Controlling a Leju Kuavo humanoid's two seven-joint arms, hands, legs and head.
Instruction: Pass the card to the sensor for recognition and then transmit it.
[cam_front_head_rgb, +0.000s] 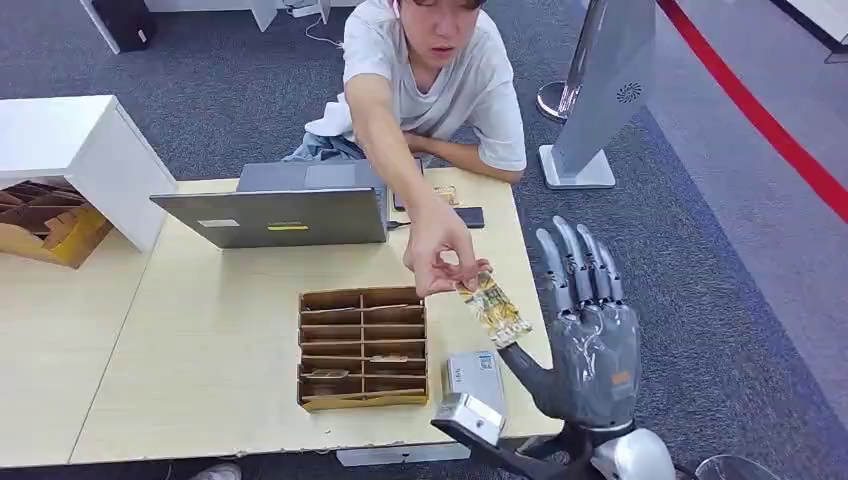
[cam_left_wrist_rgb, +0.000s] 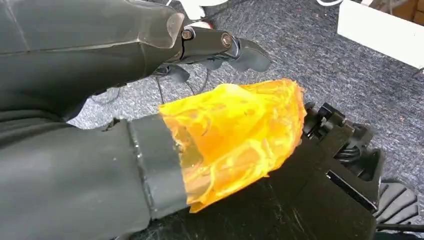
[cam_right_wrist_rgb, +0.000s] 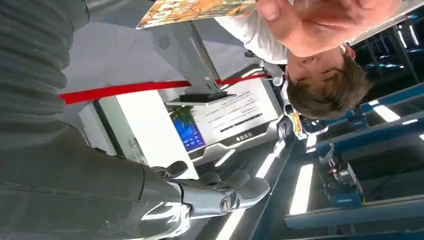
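Note:
The card (cam_front_head_rgb: 493, 310), yellow with a busy print, hangs over the table's right edge, pinched by a person's hand (cam_front_head_rgb: 438, 250) reaching across the table. My right hand (cam_front_head_rgb: 590, 335) is raised just right of it, palm toward the card, fingers straight up and spread. Its thumb (cam_front_head_rgb: 525, 370) reaches under the card's lower end, and I cannot tell if they touch. In the right wrist view the card (cam_right_wrist_rgb: 192, 10) sits in the person's fingers, apart from my fingertips (cam_right_wrist_rgb: 225, 195). The silver sensor box (cam_front_head_rgb: 472, 378) lies on the table below. My left hand (cam_left_wrist_rgb: 210, 45) hangs over carpet, holding nothing.
A divided cardboard tray (cam_front_head_rgb: 362, 345) sits mid-table, with an open laptop (cam_front_head_rgb: 280, 215) and a dark phone (cam_front_head_rgb: 466, 216) behind it. The person leans in from the far side. A white cabinet (cam_front_head_rgb: 80, 150) stands at left, a display stand (cam_front_head_rgb: 600, 90) at right.

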